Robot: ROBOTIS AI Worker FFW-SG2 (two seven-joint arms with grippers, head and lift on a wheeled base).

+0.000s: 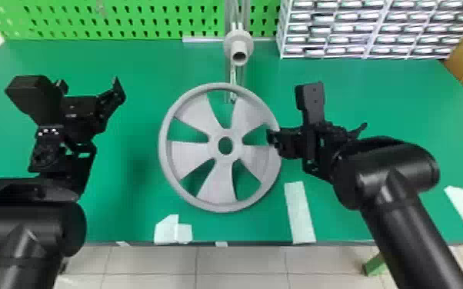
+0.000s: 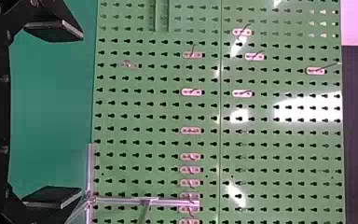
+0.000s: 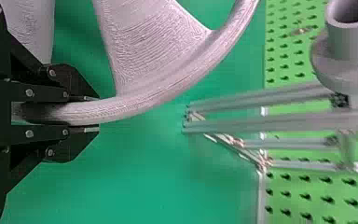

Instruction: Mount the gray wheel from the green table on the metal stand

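Note:
In the head view the gray wheel (image 1: 219, 180) is at the middle, its face and open spokes toward the camera. My right gripper (image 1: 275, 140) is at the wheel's right rim. The right wrist view has the wheel rim (image 3: 121, 108) between the two fingers of that gripper (image 3: 84, 114), which are shut on it. Behind the wheel rises the metal stand (image 1: 238, 42) with a gray round hub and hollow tube. My left gripper (image 1: 92, 90) is over the table's left side, away from the wheel; in the left wrist view this gripper (image 2: 56, 114) has its fingers wide apart.
The green table (image 1: 134, 215) has white tape strips (image 1: 299, 213) near its front edge. A green pegboard (image 1: 127, 19) stands along the back, with a rack of small drawers (image 1: 365, 29) at the back right.

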